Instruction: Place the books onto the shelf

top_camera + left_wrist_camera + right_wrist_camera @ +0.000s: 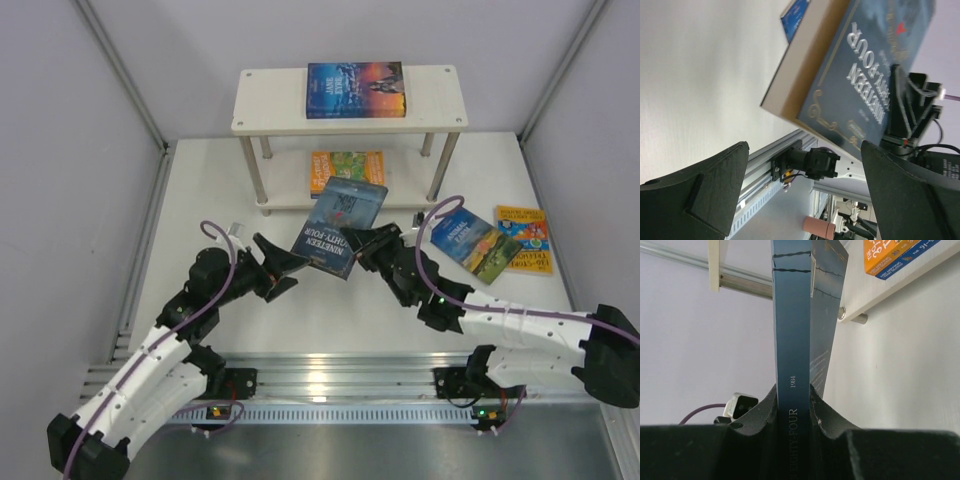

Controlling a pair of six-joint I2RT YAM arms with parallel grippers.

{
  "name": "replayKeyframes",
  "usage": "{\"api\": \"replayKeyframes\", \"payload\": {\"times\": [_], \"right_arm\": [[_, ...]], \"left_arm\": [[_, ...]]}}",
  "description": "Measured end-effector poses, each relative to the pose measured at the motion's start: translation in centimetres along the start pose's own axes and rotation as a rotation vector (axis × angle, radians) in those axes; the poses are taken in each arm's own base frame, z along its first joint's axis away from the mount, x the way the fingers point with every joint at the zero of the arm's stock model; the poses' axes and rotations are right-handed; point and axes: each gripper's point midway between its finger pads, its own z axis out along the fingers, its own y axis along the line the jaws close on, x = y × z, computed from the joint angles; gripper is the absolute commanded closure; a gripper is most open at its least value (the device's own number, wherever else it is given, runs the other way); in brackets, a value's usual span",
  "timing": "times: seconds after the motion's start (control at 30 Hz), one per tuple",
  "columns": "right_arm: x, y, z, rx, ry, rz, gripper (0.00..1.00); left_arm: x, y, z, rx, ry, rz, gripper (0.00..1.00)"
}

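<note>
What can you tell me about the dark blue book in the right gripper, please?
The dark blue book is a paperback titled Nineteen Eighty-Four in pale letters, with a thin ornate border, 1984 on its spine and cream page edges. It hangs tilted above the table, just before the shelf. The right gripper pinches its near end at the spine; the open left gripper is beside it, not touching.
</note>
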Motion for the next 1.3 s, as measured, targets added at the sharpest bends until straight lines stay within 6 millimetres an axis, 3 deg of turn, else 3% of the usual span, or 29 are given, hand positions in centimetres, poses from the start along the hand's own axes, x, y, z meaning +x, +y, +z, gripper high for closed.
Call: {"api": "replayKeyframes", "payload": {"times": [0.27,0.4,0.57,0.7,0.8,0.9,0.93,1.0,1.03,1.07,1.17,1.3], "right_arm": [[1.8,0.4,-0.7,-0.002,0.027,0.034,1.00],[1.8,0.4,-0.7,0.002,0.000,0.059,1.00],[2.3,0.7,-0.7,-0.003,-0.007,0.083,0.95],[2.5,0.9,-0.9,-0.013,-0.004,0.091,0.91],[2.3,-0.3,-1.5,-0.001,-0.008,0.090,0.90],[2.4,-1.7,-2.2,0.013,0.000,0.092,0.89],[2.4,-2.0,-2.4,0.016,0.003,0.096,0.90],[2.4,-2.2,-2.7,0.016,0.009,0.103,0.92],[2.4,-2.3,-2.8,0.016,0.010,0.105,0.93],[2.3,-2.3,-3.0,0.015,0.009,0.109,0.94],[1.6,-2.4,-3.5,0.008,-0.008,0.132,0.97],[1.1,-2.6,-3.6,0.014,-0.038,0.150,0.98]], "left_arm": [[-1.0,-2.2,-0.9,0.155,-0.086,-0.013,0.02],[-1.1,-2.2,-0.6,0.161,-0.087,-0.030,0.06],[-1.1,-1.7,-0.3,0.150,-0.087,-0.050,0.27],[-1.2,-1.7,-0.3,0.148,-0.091,-0.042,0.50],[-1.1,-1.6,-0.3,0.148,-0.091,-0.037,0.67],[-0.6,-1.8,-0.3,0.156,-0.070,-0.031,0.76],[-0.5,-1.8,-0.4,0.157,-0.064,-0.030,0.77],[-0.3,-1.8,-0.3,0.156,-0.051,-0.024,0.64],[-0.2,-1.7,-0.3,0.153,-0.045,-0.018,0.39],[-0.1,-1.6,-0.2,0.149,-0.041,-0.009,0.30],[-0.3,-1.1,0.1,0.127,-0.043,-0.006,0.20],[-0.7,-1.0,0.2,0.119,-0.067,-0.013,0.16]]}}
